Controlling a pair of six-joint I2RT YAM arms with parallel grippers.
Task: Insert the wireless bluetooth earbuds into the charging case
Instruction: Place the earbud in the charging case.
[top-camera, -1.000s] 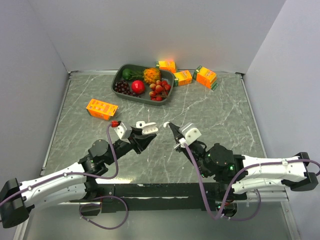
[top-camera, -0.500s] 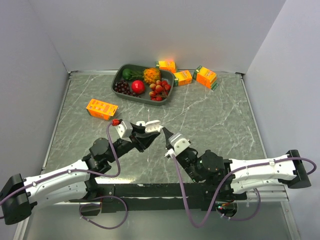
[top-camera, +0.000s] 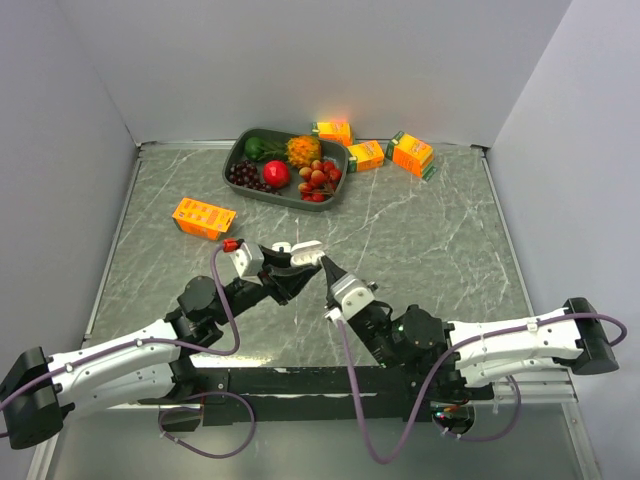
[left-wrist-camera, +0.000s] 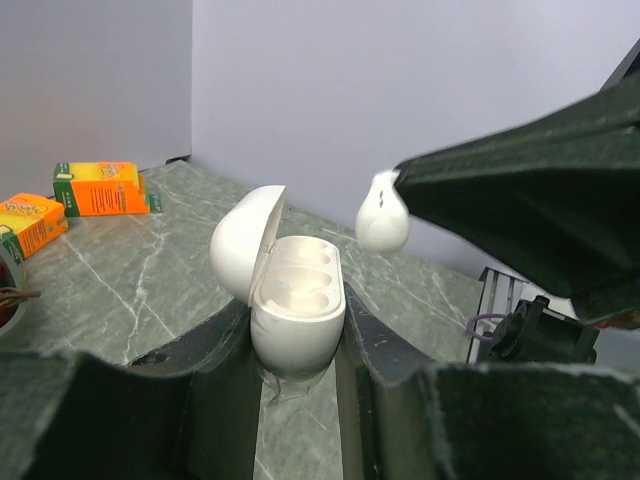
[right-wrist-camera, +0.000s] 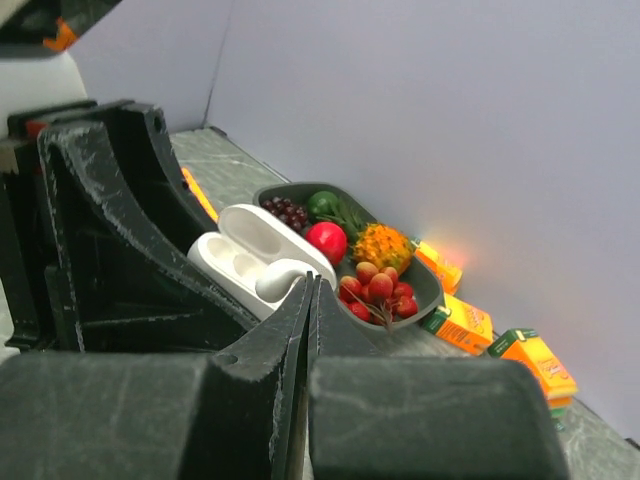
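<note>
Insertion step in hand. Left gripper (left-wrist-camera: 297, 345) clamps open charging case (left-wrist-camera: 298, 300); we see both wells bare. Right gripper (right-wrist-camera: 309, 287) pinches one earbud (left-wrist-camera: 382, 212) at tips, just right of case, not touching. Next, we judge: carry earbud left over nearer well, align stem, lower gently.

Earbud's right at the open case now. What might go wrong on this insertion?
1. The right claw pinches the earbud only at its very tips, so it may slip out before seating.
2. In the left wrist view the earbud hangs beside the charging case held in the left claw, not over a well; lowering now might hit the rim.
</note>
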